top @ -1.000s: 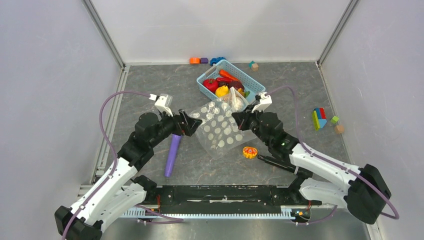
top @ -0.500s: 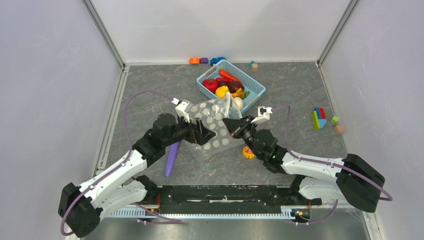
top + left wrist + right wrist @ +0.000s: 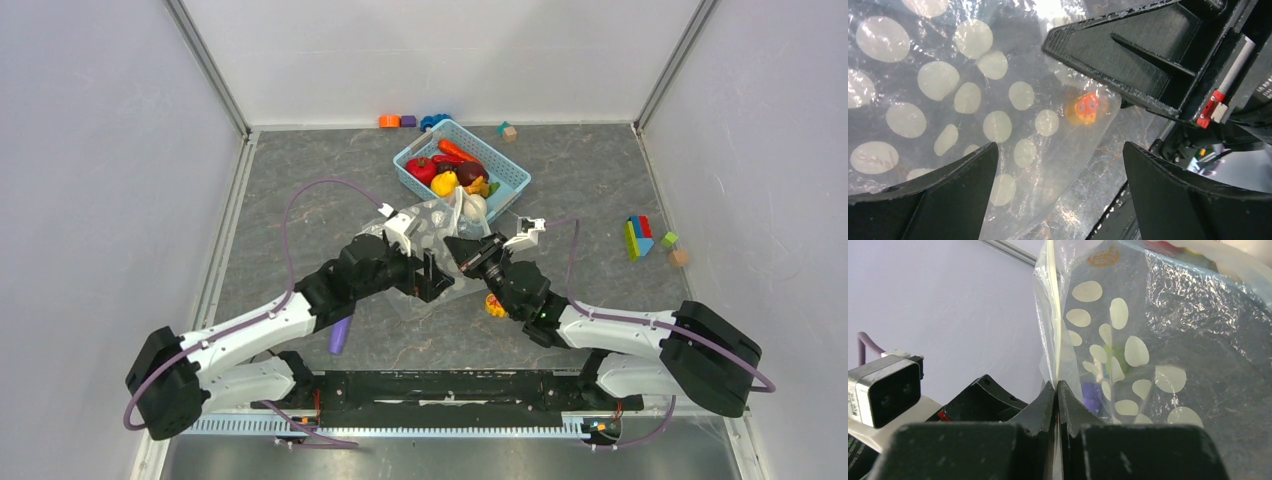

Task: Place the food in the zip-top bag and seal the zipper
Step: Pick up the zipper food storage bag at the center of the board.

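We are pinching zip-top bag (image 3: 1158, 330) edge in right gripper (image 3: 1057, 390), jaws clamping on it. Our left gripper (image 3: 1059, 150) hovering over bag mid-table, jaws wide apart. Toy food (image 3: 447, 170) sitting in basket (image 3: 508, 166) just behind bag.

Clear dotted zip-top bag (image 3: 437, 218) (crumpled) just beside the food (image 3: 455, 172).

The left arm (image 3: 250, 325) hid most of the purple stick (image 3: 339, 338) and, with the right arm (image 3: 610, 325), much of the zip-top bag (image 3: 437, 216).
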Controlling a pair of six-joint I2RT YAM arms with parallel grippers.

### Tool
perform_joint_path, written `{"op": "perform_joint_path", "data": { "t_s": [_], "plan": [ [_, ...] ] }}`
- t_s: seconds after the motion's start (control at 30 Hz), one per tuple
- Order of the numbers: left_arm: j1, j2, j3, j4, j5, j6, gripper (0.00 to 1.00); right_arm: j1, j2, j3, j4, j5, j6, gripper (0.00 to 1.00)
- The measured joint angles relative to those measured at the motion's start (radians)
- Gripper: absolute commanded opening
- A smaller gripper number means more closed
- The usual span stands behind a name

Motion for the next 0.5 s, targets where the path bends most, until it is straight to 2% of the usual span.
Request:
{"op": "perform_joint_path", "data": {
  "t_s": [0.13, 0.2, 0.33, 0.43, 0.5],
  "plan": [
    [-0.063, 0.065, 0.044, -0.003, -0.117, 0.030, 1.00, 0.002, 0.006, 0.000, 0.001, -0.002, 0.026, 0.10],
    [-0.081, 0.100, 0.065, -0.008, -0.162, 0.039, 0.92, 0.003, 0.007, 0.000, 0.001, -0.003, 0.037, 0.10],
    [-0.112, 0.174, 0.110, -0.012, -0.247, 0.051, 0.52, 0.003, 0.007, 0.000, 0.002, -0.009, 0.060, 0.11],
    [-0.125, 0.211, 0.132, -0.012, -0.286, 0.056, 0.29, 0.003, 0.007, -0.002, 0.005, -0.010, 0.074, 0.12],
    [-0.128, 0.219, 0.134, -0.010, -0.306, 0.057, 0.04, 0.003, 0.007, -0.007, 0.012, -0.011, 0.084, 0.12]
  ]
}}
